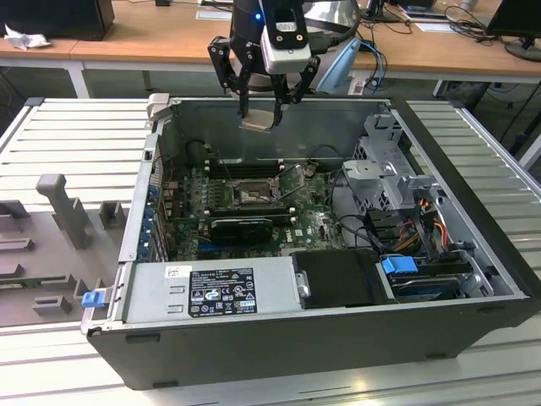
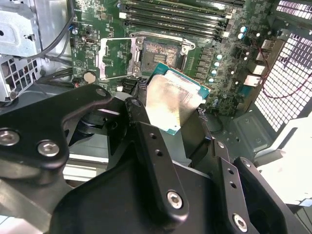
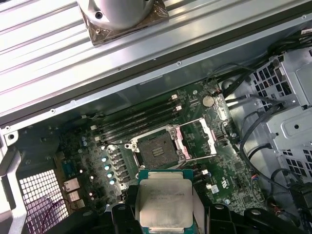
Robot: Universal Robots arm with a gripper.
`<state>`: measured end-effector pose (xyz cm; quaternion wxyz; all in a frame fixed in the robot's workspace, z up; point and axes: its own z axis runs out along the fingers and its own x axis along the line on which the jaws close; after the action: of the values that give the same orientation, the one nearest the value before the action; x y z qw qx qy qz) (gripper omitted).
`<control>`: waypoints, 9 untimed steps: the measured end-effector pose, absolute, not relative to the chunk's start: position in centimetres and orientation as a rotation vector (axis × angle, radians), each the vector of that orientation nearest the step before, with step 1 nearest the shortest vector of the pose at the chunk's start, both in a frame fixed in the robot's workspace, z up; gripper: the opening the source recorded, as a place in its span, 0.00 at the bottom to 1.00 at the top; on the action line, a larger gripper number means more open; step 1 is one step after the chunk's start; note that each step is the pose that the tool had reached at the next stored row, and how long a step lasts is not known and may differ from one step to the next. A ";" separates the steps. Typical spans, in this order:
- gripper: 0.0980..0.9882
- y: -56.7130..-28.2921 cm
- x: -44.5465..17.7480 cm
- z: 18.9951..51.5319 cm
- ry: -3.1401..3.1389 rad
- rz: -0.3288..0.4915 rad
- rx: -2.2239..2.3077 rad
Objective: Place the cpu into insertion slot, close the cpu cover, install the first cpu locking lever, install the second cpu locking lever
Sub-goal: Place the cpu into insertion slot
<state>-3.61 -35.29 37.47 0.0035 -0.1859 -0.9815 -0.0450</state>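
The cpu [image 3: 163, 204] has a pale silvery-beige face rimmed in green. The gripper [image 1: 260, 110] is black, under a white-and-grey block [image 1: 283, 42] (a blue light [image 1: 257, 12] glows beside it). The board [image 1: 313, 224] is green, dotted with pale teal capacitors [image 3: 105, 167], and its memory slots [image 3: 136, 119] are black. The slot [image 3: 157, 152] is dark-framed with a greyish pin field. The cover [image 3: 181, 145] is dull metal. The case [image 1: 254, 347] is dark grey outside and silver within, with blue clips [image 1: 399, 265]. The table [image 1: 76, 135] is pale grey, ribbed in stripes.
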 end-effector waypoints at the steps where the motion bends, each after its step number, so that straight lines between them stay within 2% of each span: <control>1: 0.48 -35.3 -3.6 37.5 -3.076 -0.141 -0.586; 9: 0.48 -35.3 -3.6 37.5 -3.070 -0.141 -0.623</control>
<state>-3.61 -35.29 37.45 0.0029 -0.1986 -0.9790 -0.0451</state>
